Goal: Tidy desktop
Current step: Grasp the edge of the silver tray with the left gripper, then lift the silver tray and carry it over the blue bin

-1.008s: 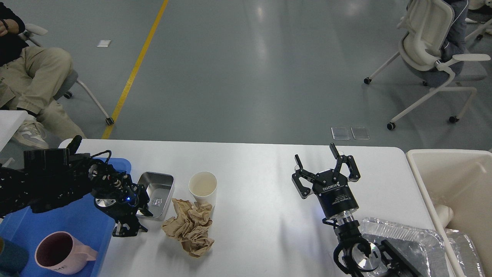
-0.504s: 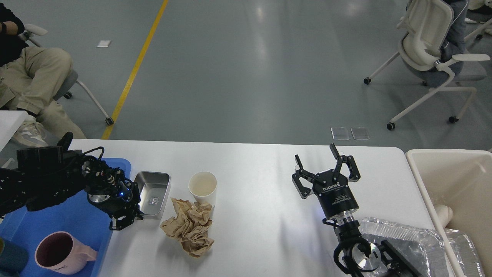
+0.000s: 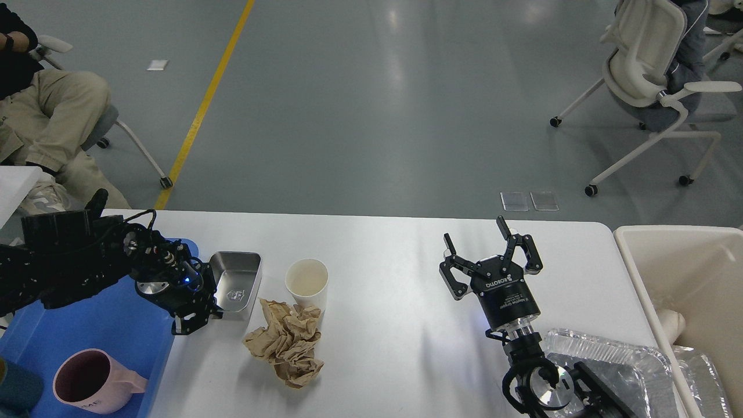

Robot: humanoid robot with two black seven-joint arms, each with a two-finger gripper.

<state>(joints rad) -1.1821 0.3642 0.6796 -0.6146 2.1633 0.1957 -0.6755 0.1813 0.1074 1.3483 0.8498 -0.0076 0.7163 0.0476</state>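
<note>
reaching in from the left, left gripper [image 3: 194, 318] pointing down beside the steel tin [image 3: 235, 285], jaws shut on its rim; right gripper [image 3: 487, 249] upright, jaws apart

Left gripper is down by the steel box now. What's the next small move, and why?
Probably keep lifting the metal box with the left gripper, which is already shut on its near left rim. The box is already coming off the desktop right beside the blue tray, so a short lift leftward would clear it.
</note>
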